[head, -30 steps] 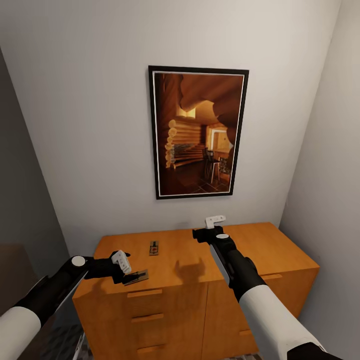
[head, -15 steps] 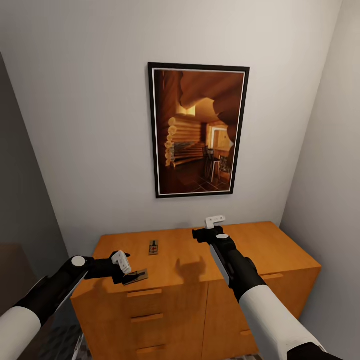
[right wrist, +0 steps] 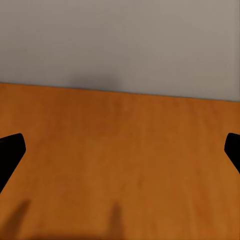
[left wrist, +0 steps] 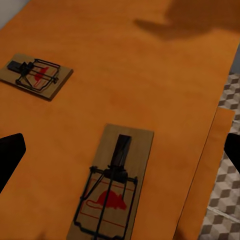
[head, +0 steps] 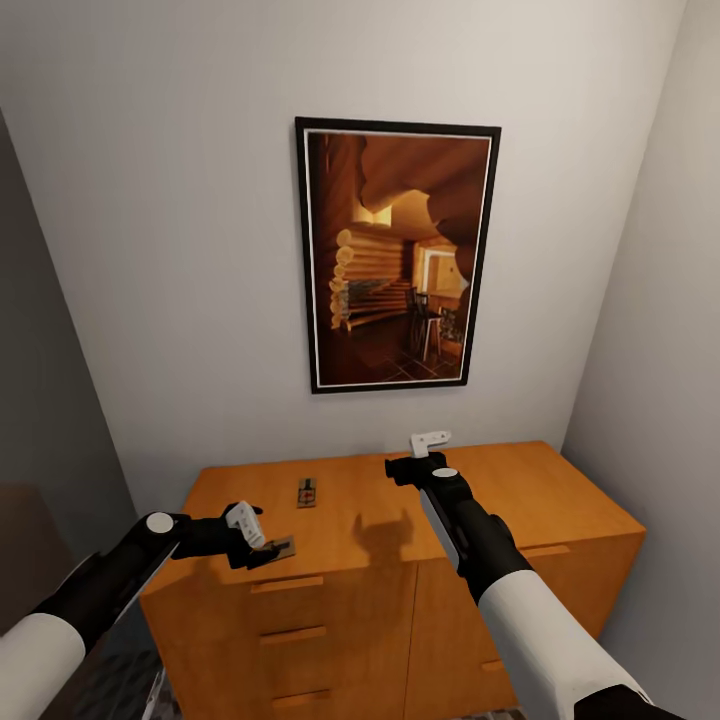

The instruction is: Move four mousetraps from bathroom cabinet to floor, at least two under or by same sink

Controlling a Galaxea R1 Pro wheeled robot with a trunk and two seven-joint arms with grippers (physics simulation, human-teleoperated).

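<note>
**Left gripper poised over the near mousetrap, jaws wide**

You're facing the wide honey-orange wooden cabinet (head: pixel 370 510) with its flat top and drawer fronts, and your left gripper (head: pixel 262 545) hovers low at about 8 o'clock on that top, right over a small flat brown wooden mousetrap (head: pixel 281 548) near the front edge. In the left wrist view that near mousetrap (left wrist: pixel 114 187) lies between the black fingertips (left wrist: pixel 10 152), jaws spread wide, nothing pinched. A second flat wooden mousetrap with dark wire spring (head: pixel 307 492) lies well apart, at roughly 11 o'clock on the top; the left wrist view shows it too (left wrist: pixel 36 75). Past the cabinet's front edge there's a strip of cube-patterned tile floor (left wrist: pixel 222 165). Your right gripper (head: pixel 425 447) hangs above the cabinet's back middle, its jaws wide over bare wood near the grey wall (right wrist: pixel 120 40). A dark-framed log-cabin picture (head: pixel 397 257) hangs above.
</note>
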